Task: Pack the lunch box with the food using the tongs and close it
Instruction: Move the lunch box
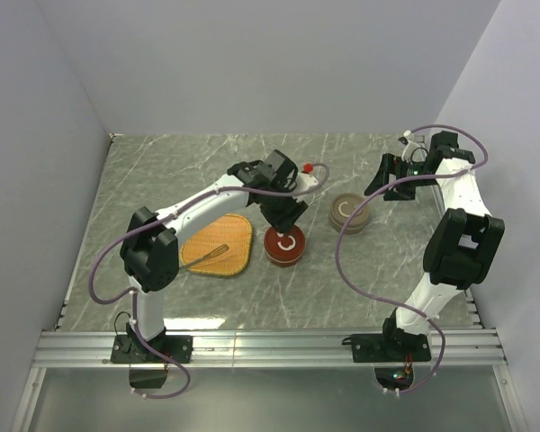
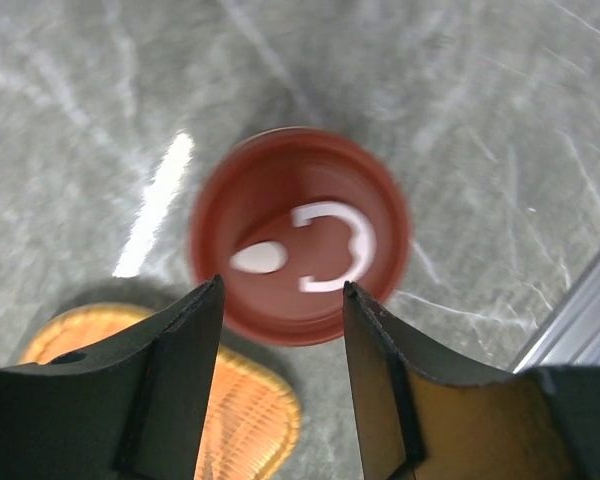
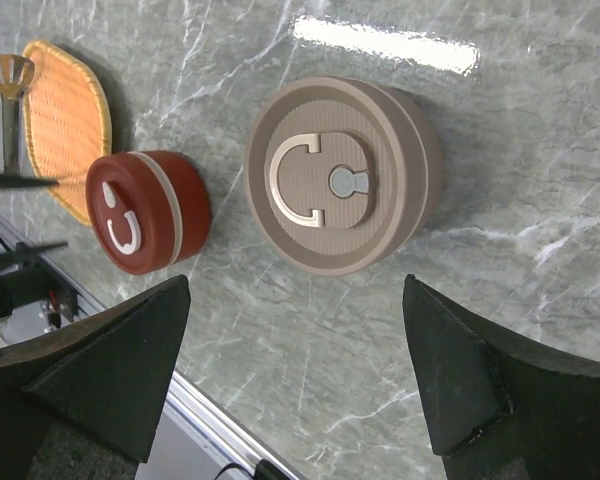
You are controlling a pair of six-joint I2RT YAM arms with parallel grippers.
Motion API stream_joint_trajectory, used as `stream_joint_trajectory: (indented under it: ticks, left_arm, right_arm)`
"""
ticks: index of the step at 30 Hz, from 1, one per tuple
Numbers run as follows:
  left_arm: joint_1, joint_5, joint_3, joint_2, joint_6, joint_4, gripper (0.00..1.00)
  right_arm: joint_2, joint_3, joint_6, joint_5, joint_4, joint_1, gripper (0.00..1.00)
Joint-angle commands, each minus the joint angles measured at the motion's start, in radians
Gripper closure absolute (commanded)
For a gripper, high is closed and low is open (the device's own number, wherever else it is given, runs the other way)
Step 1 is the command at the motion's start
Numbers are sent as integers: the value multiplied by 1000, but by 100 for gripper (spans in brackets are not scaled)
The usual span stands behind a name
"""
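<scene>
Two round boxes sit on the table (image 1: pixel 162 171): one red box (image 1: pixel 284 244) and one brown box (image 1: pixel 349 212), both with lids on. One orange tray (image 1: pixel 238 236) lies beside the red box, with one pair of tongs (image 1: pixel 207 256) on it. The left gripper (image 2: pixel 283 285) hangs over the red box, fingers apart, holding nothing. The right gripper (image 3: pixel 295 282), near the brown box, is spread wide.

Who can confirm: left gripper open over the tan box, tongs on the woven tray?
No: left wrist view shows the left gripper open over the red box, not the tan box. Tongs on the woven tray is right.
</scene>
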Motion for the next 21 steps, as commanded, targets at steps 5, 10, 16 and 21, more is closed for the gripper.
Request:
stream_joint_trajectory:
  ticks: [5, 10, 16, 21]
  left_arm:
    - [-34, -23, -22, -4, 29, 21, 43]
    - [-54, -56, -140, 23, 13, 76, 43]
    - [-81, -54, -201, 41, 5, 71, 43]
    - [-83, -53, -151, 17, 0, 36, 44]
  right_arm:
    - [-8, 24, -23, 10, -9, 3, 6]
    - [4, 39, -27, 12, -16, 4, 6]
    - [28, 56, -32, 15, -19, 3, 6]
    - [50, 77, -46, 24, -30, 9, 6]
